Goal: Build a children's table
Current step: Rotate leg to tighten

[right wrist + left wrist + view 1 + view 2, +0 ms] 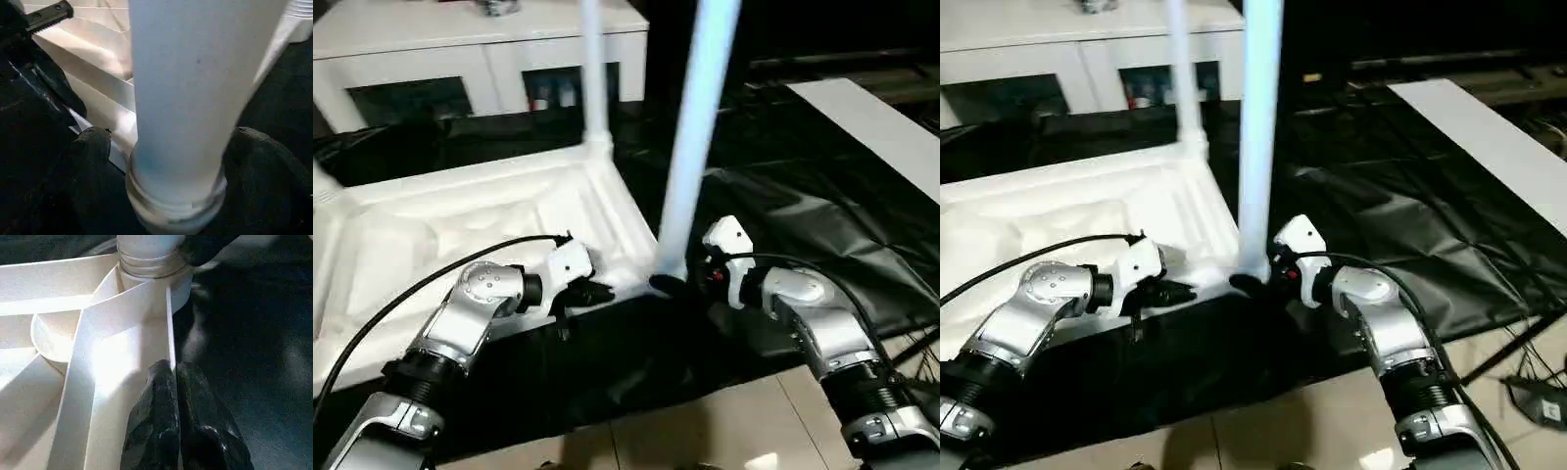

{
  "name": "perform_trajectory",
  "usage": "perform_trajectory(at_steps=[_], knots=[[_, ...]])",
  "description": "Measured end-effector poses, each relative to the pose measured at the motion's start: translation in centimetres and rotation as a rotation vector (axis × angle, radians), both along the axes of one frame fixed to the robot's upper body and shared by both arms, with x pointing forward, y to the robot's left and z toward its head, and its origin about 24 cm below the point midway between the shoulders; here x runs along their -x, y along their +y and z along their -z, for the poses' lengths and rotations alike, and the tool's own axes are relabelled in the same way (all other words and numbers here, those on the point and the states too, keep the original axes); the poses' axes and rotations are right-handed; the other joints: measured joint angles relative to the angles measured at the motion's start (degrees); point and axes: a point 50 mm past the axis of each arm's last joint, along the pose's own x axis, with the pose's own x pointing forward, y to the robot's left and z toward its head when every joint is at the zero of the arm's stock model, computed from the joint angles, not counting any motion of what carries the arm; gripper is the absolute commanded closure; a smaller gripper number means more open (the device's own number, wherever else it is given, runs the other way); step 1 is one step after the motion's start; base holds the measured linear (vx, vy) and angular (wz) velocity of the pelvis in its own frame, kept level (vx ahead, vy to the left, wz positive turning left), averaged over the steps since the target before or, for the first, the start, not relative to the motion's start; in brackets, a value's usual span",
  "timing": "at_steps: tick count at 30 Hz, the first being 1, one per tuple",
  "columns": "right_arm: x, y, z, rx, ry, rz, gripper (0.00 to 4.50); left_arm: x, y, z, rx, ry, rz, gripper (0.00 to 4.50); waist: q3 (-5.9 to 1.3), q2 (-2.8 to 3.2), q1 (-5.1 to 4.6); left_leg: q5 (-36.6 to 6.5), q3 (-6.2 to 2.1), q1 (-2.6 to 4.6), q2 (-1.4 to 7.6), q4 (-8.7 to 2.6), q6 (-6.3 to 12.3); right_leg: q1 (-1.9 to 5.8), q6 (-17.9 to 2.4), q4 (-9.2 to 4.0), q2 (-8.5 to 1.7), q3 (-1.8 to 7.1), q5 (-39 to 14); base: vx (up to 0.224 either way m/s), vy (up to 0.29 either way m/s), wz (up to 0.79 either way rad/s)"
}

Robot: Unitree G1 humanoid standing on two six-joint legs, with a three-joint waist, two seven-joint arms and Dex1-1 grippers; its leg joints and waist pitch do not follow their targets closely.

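1. Lying upside down on the black sheet [822, 225], the children's table [460, 235] has its sockets up for legs.
2. My left claw [171, 396], fingers together, presses the rim to steady it.
3. My right claw [171, 161] straddles the near leg [690, 147] at its base, apparently not gripping.

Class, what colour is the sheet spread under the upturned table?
Black sheet, clearest in the right eye view.

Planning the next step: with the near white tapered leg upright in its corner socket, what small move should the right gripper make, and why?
Probably close the right gripper on the white tapered leg and turn it: its fingers flank the base, and thread rings still show above the socket.
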Motion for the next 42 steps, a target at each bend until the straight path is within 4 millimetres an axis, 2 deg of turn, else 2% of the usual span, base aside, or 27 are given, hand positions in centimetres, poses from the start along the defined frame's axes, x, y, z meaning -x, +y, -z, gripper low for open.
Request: perform_trajectory(at_steps=[3, 4, 12, 14, 19, 26, 29, 34, 38, 40, 42], knots=[[0.1, -0.1, 0.4, 0.006, 0.023, -0.011, 0.4, 0.1, 0.1, 0.0, 0.002, 0.006, 0.005, 4.5, 0.0, -0.01, -0.02, 0.0, 0.01, -0.02, 0.0, 0.03, 0.0, 0.0, 0.0, -0.02, 0.0, 0.01, 0.0, 0.0, 0.0, 0.0], [0.1, -0.2, 0.7, 0.011, 0.036, -0.013, 0.66, 0.1, 0.1, -0.1, 0.002, 0.006, 0.006, 4.5, 0.01, -0.02, -0.04, 0.0, 0.01, -0.02, 0.0, 0.03, 0.0, 0.0, 0.0, -0.02, 0.0, 0.01, 0.0, 0.0, 0.0, 0.0], [0.0, -0.3, 0.6, 0.016, 0.044, -0.028, 1.25, 0.3, 0.3, -0.1, -0.002, 0.015, 0.02, 4.5, 0.01, -0.02, 0.04, 0.0, 0.02, -0.03, 0.01, 0.04, 0.0, -0.01, 0.0, -0.02, 0.0, 0.0, 0.0, 0.0, 0.0, 0.0], [0.0, -0.3, 0.6, 0.015, 0.045, -0.03, 1.57, 0.3, 0.3, -0.1, -0.002, 0.015, 0.02, 4.5, 0.01, -0.02, 0.04, 0.0, 0.02, -0.02, 0.01, 0.05, 0.0, -0.01, 0.0, -0.01, 0.0, 0.0, 0.0, 0.0, 0.0, 0.0], [0.0, -0.5, 0.7, 0.005, 0.052, -0.034, 1.81, 0.3, 0.3, -0.1, -0.001, 0.016, 0.023, 4.5, 0.01, -0.02, 0.09, 0.0, 0.02, -0.03, 0.01, 0.05, 0.0, -0.01, 0.0, 0.0, 0.0, 0.0, 0.0, 0.0, 0.0, 0.0], [-0.1, -0.3, 0.9, 0.002, 0.05, -0.013, 1.83, 0.3, 0.3, -0.1, -0.006, 0.014, 0.016, 4.5, 0.0, -0.03, -0.02, 0.0, 0.02, 0.0, 0.01, 0.06, 0.0, 0.0, 0.0, 0.02, 0.0, 0.0, 0.0, 0.0, 0.0, 0.0], [-0.5, 0.6, 1.3, -0.009, 0.037, 0.068, 1.83, 0.0, 0.3, 0.0, -0.019, -0.002, -0.027, 4.5, 0.0, -0.05, -0.34, 0.0, 0.02, 0.15, 0.01, 0.07, 0.0, 0.08, -0.1, 0.08, 0.0, 0.01, 0.0, 0.0, 0.0, 0.0], [-2.2, 3.1, 1.8, -0.037, 0.028, 0.391, 1.84, -1.7, -1.7, 0.5, -0.008, -0.034, -0.16, 4.5, -0.02, -0.07, -1.09, 0.0, 0.0, 0.28, -0.02, 0.08, -0.02, 0.17, -0.1, 0.03, 0.0, 0.02, 0.1, 0.0, 0.0, 0.0], [-3.4, 3.9, 1.7, -0.043, 0.042, 0.623, 1.84, -2.6, -3.6, 0.6, 0.002, -0.061, -0.228, 4.5, -0.03, -0.06, -1.43, 0.0, 0.0, 0.26, -0.04, 0.12, -0.02, 0.18, -0.1, 0.01, 0.0, 0.08, 0.1, 0.0, 0.0, 0.0], [-3.9, 4.2, 1.6, -0.054, 0.055, 0.715, 1.84, -3.2, -4.7, 0.5, 0.004, -0.077, -0.263, 4.5, -0.04, -0.04, -1.27, 0.0, 0.01, 0.18, -0.06, 0.11, -0.02, 0.19, -0.2, 0.0, -0.01, 0.11, 0.1, 0.0, 0.0, 0.0], [-4.4, 4.4, 1.6, -0.059, 0.061, 0.819, 1.84, -3.7, -6.5, 0.6, 0.003, -0.096, -0.301, 4.5, -0.1, 0.08, -0.54, 0.0, 0.07, 0.18, -0.09, 0.11, -0.01, 0.28, -0.2, 0.0, -0.01, 0.26, 0.1, 0.0, 0.0, 0.0]])
